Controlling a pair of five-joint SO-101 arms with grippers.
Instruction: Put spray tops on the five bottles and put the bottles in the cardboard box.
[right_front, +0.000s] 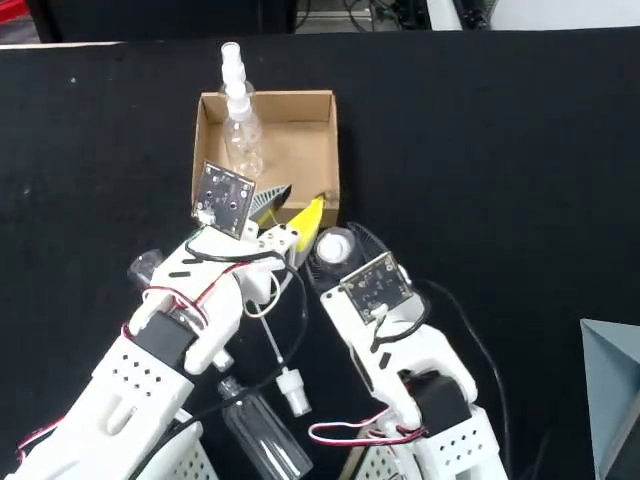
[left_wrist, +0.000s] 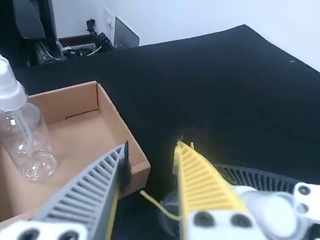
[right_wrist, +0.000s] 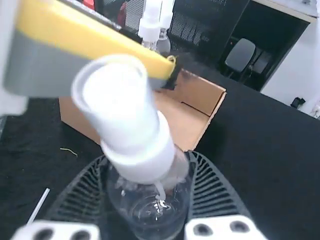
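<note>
Two capped bottles sit in the box (right_front: 325, 120), my right claw (right_wrist: 150, 172) grips a third bottle (right_wrist: 145, 210), top on, just outside it, my left claw (left_wrist: 152, 150) gapes empty, and a bare bottle (right_front: 265, 430) and loose top (right_front: 295, 390) wait.

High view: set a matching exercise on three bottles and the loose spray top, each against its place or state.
1 bottle farthest back
2 bottle at the box's near corner
3 nearest bottle
4 loose spray top

A on the table, tube trailing
B in the right gripper
C standing in the cardboard box
D on its side on the table

Pairs: 1-C, 2-B, 3-D, 4-A
</note>
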